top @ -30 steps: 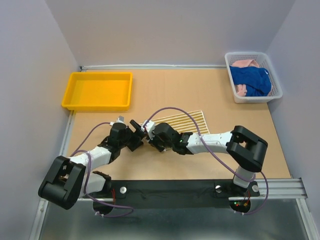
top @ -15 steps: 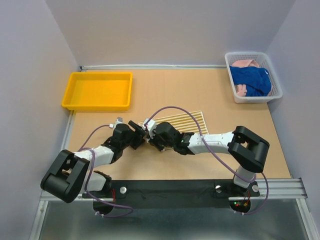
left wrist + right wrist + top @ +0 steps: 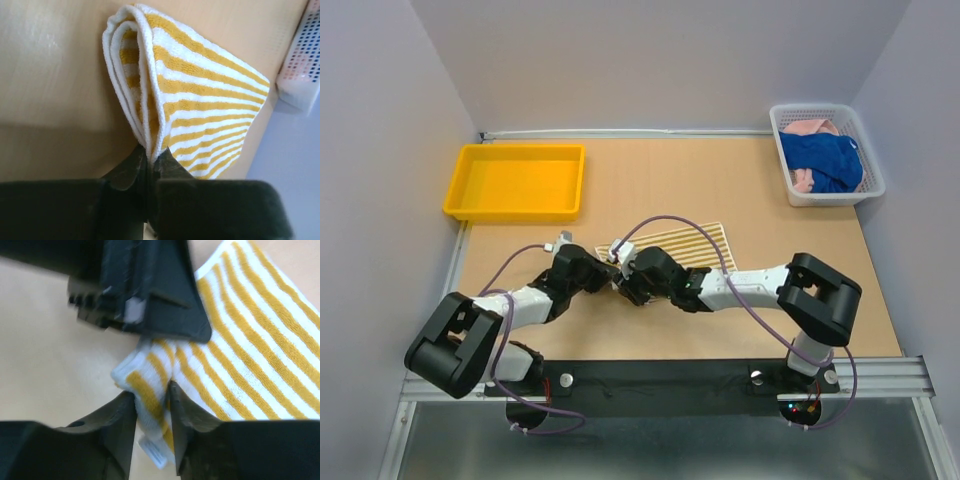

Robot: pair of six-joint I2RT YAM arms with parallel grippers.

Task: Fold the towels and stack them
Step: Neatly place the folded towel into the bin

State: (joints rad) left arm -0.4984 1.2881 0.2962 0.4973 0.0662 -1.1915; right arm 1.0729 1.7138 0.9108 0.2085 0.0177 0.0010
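Tools meet over mid worktop, tip to tip. Left tool clamped tight on folded edge of striped towel, cloth fanning out from between fingers. Right tool nips towel corner bearing white label; fingers narrowly parted, cloth bunched between them. Rest of striped towel lies flat on worktop just beyond tools. Yellow tray far left. White basket in far right corner holds blue towel and pink towel, both crumpled.
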